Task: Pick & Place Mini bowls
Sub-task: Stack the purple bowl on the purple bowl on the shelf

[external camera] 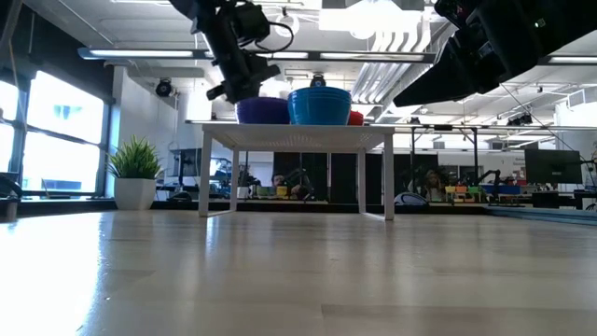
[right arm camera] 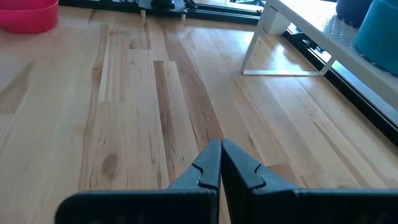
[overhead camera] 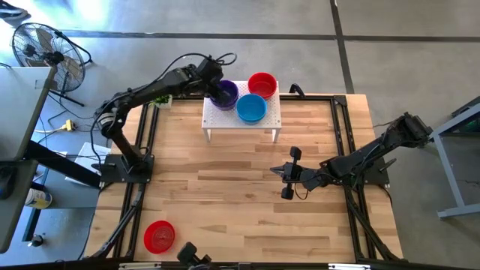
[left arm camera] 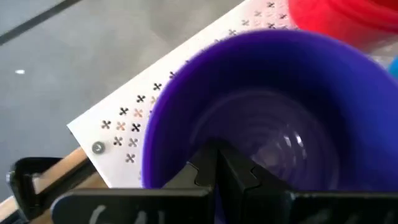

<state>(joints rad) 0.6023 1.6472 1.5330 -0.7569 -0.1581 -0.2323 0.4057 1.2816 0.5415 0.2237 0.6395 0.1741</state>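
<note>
Step in hand: the left gripper (overhead camera: pixel 218 88) is at the purple bowl (overhead camera: pixel 224 94) on the white perforated stand (overhead camera: pixel 241 121), either having just set it down or about to take it; which of the two cannot be told from this moment alone.

Left gripper state: in the left wrist view its two dark fingers (left arm camera: pixel 205 171) come together with their tips over the bowl's inside, though whether the rim is pinched between them cannot be made out for certain.

Next move, as a judgement: if the bowl is already placed, the fingers must part, should they hold the wall, and lift straight up, so the bowl is not dragged off the stand's left end.

Left arm pose: stretched from its base on the table's left edge towards the far side, wrist bent down over the stand.

Bowls on the stand: purple at the left end, a blue bowl (overhead camera: pixel 251 109) just beside it, a red bowl (overhead camera: pixel 262 84) behind (the three sit close together).

Bowl still apart: another red bowl (overhead camera: pixel 159 235) lies on the wooden table (overhead camera: pixel 225 195) near its front left corner.

Right arm: waiting low over the table's right half, right gripper (overhead camera: pixel 283 172) with fingers pressed together, holding nothing.
</note>
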